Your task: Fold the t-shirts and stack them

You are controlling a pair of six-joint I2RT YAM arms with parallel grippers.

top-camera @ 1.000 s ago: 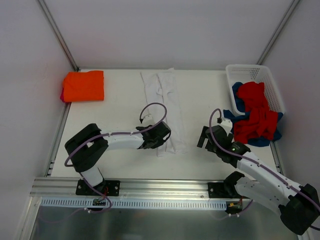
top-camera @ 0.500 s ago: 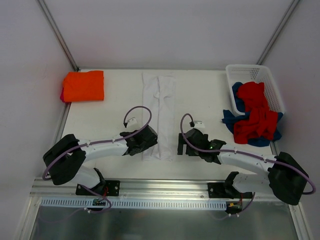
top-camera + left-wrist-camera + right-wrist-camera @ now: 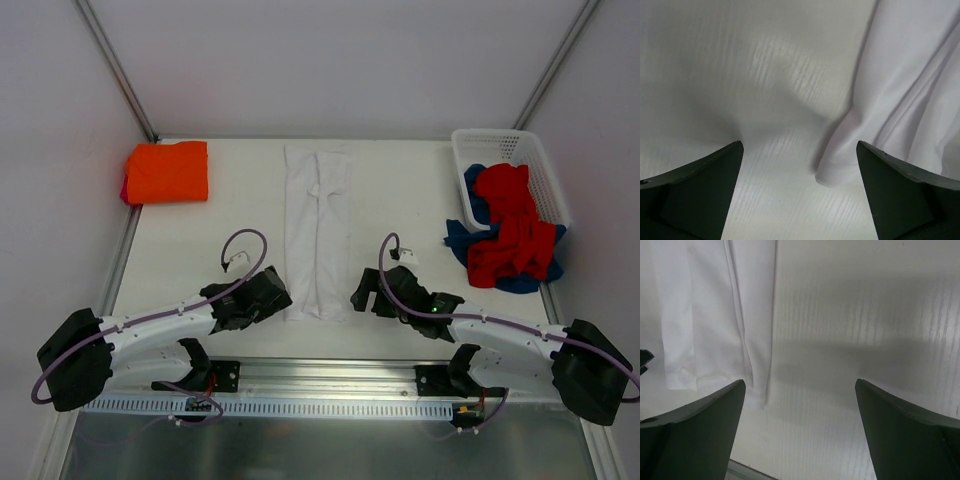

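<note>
A white t-shirt [image 3: 318,230], folded into a long narrow strip, lies flat in the middle of the table. Its near left corner [image 3: 900,100] shows in the left wrist view, its near end [image 3: 715,315] in the right wrist view. My left gripper [image 3: 268,292] [image 3: 800,190] is open just left of that near end, over bare table, with nothing between its fingers. My right gripper [image 3: 362,292] [image 3: 800,430] is open just right of the near end, also empty. A folded orange t-shirt [image 3: 168,172] sits at the far left. Red t-shirts [image 3: 510,235] and a blue one [image 3: 520,282] spill from the basket.
The white perforated basket [image 3: 495,134] stands at the far right corner, with clothes hanging over its near side onto the table. A metal rail [image 3: 320,375] runs along the near edge by the arm bases. White walls close in the left, right and back.
My left gripper let go of the white t-shirt, opened and drew back towards the near left. My right arm swung left to the shirt's near right corner. The strip now lies straighter.
</note>
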